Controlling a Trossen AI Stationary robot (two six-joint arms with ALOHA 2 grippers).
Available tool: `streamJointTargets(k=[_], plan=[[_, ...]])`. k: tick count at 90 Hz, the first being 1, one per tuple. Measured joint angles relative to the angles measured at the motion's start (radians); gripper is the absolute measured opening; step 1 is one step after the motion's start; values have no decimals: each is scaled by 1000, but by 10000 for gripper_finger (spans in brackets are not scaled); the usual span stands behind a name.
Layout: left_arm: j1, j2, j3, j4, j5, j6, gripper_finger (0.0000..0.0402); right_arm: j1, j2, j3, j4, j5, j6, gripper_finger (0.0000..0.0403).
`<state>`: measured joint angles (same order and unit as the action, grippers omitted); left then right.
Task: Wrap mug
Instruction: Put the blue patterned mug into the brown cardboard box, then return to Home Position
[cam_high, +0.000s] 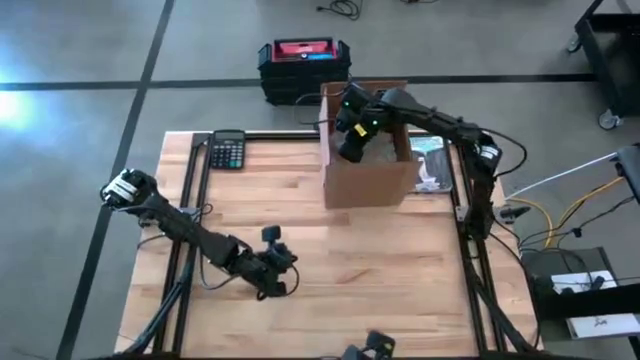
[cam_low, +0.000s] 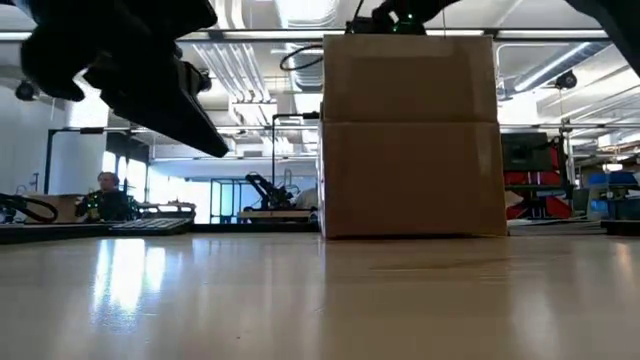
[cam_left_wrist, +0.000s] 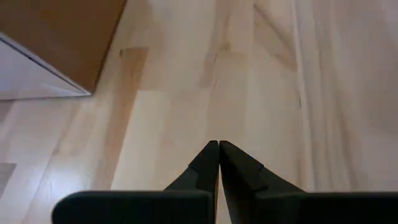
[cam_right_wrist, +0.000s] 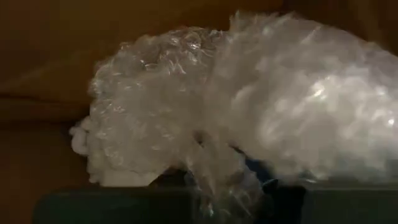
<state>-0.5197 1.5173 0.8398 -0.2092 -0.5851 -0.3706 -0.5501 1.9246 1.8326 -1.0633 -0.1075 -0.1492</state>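
Observation:
An open cardboard box (cam_high: 368, 165) stands on its base at the table's far right; in the low view the box (cam_low: 410, 135) fills the middle. My right gripper (cam_high: 352, 140) reaches down into it from above. Inside lies a bundle of clear bubble wrap (cam_right_wrist: 249, 106) with a speck of dark blue (cam_right_wrist: 258, 169) under it; the mug itself is hidden by the wrap. My left gripper (cam_high: 275, 275) waits shut just above the wood near the table's front left, its fingertips (cam_left_wrist: 219, 148) together with nothing between them. My right gripper has a gathered tail of the bubble wrap (cam_right_wrist: 221, 186) between its fingers, at the bundle's near underside. The wrap covers the fingertips, so the hold's depth and number of layers stay hidden. The bundle sits inside the box; whether it rests on the box floor I cannot tell.
A black calculator (cam_high: 227, 150) lies at the table's far left corner. A loose sheet lies just right of the box. A black and red case (cam_high: 303, 65) stands on the floor beyond the far edge. Bare wood stretches across the table's middle (cam_high: 340, 260).

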Motion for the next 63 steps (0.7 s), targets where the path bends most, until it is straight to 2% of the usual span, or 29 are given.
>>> streamJointTargets(k=[16, 35, 48, 63], plan=[[5, -2, 0, 0, 2, -2, 0, 6, 9, -25, -12, -17, 10, 126], [5, -85, 17, -49, 35, 2, 0, 11, -38, 170, -223, -102, 29, 225], [17, -239, 30, -120, 45, 64, 0, 27, -141, 256, -259, -112, 27, 263], [73, -433, -4, -133, 101, 148, 0, 55, -282, 207, -228, -112, 20, 284]])
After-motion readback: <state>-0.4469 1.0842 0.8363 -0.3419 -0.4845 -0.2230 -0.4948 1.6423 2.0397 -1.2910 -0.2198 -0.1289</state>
